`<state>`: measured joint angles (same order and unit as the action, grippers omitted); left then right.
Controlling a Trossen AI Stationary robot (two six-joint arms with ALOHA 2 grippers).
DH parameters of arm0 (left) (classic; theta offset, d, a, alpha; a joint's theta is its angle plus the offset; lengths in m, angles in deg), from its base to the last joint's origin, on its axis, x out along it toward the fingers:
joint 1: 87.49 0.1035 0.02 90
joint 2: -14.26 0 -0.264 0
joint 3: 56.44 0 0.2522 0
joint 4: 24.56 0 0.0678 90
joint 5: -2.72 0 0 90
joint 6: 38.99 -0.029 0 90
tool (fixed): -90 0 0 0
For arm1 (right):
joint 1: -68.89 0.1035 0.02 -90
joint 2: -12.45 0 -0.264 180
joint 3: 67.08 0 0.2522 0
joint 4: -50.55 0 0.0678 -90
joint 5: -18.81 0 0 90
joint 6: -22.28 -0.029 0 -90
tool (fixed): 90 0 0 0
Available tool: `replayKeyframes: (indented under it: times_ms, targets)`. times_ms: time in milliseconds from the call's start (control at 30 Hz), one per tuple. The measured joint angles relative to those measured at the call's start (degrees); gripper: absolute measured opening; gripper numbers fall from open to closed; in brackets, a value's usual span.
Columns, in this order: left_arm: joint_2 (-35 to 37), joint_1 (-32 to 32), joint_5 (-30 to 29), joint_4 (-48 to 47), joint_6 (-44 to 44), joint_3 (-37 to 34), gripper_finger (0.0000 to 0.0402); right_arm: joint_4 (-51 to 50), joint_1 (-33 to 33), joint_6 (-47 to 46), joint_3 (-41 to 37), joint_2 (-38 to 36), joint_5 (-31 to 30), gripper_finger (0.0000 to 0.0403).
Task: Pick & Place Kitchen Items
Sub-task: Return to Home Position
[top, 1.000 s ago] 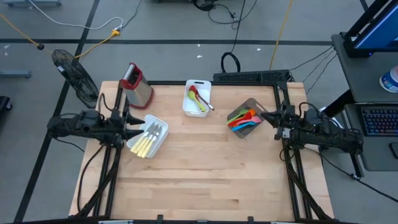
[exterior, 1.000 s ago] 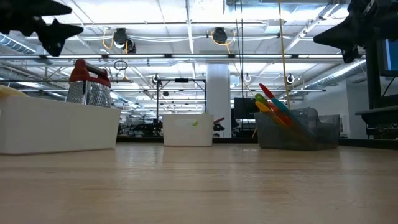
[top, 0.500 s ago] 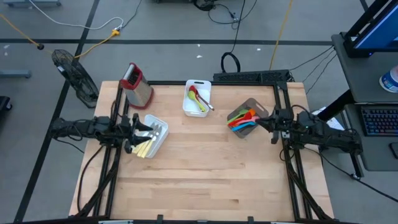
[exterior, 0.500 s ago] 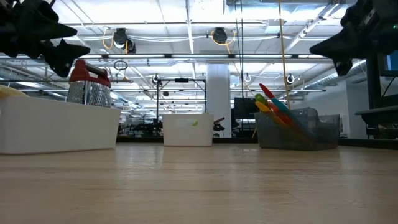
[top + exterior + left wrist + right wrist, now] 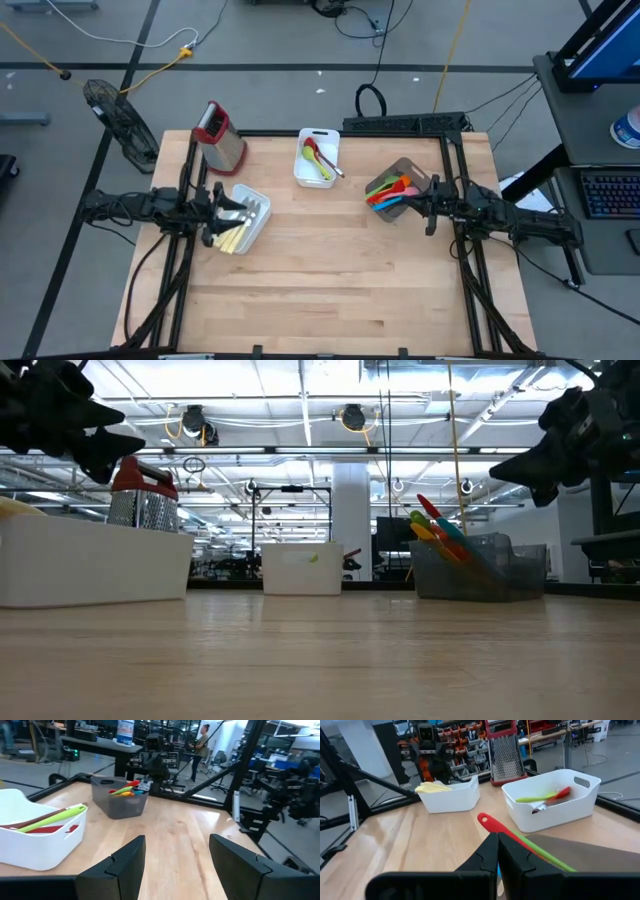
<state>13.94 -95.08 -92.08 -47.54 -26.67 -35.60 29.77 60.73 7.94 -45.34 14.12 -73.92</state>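
Dark left gripper (image 5: 177,840) hangs partly open by yellow-handled cutlery (image 5: 432,787) — right gripper (image 5: 497,836) pinched together beside grey bin (image 5: 120,806).

**Materials and finish, quick rundown**

Worktop (image 5: 330,270): pale wood planks, smooth, light satin sheen.
Top white bin (image 5: 299,170) and left white bin (image 5: 265,215): moulded plastic, smooth, slightly glossy.
Grey bin (image 5: 120,806): translucent smoky plastic.
Grater (image 5: 145,510): perforated bright steel with a red plastic top.
Spoons and spatulas (image 5: 388,192): coloured and matt; plastic or silicone, can't tell.
Cutlery (image 5: 232,236): pale-yellow handles, plastic-looking.
Left end effector (image 5: 176,845) and right end effector (image 5: 497,840): matt black plastic.
Floor (image 5: 250,40): grey, smooth, dull.
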Motion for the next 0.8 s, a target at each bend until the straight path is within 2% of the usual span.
replayKeyframes:
  times_ms: [200, 467, 800]
  targets:
    - [-0.04, 0.0, -4.06, -1.0, -0.69, 0.0, 0.0225, 1.02, 0.0, 1.98, -0.67, -0.01, -0.01, 0.0004]
    - [-0.04, 0.0, -10.84, -4.97, 6.75, 0.02, 0.0225, 2.29, 0.01, 4.17, -0.87, 0.0, -0.1, 0.0004]
    - [-0.04, 0.02, -11.26, -4.18, 8.99, 0.02, 0.0225, 2.43, 0.0, -1.43, -0.89, 0.01, -0.14, 0.0004]
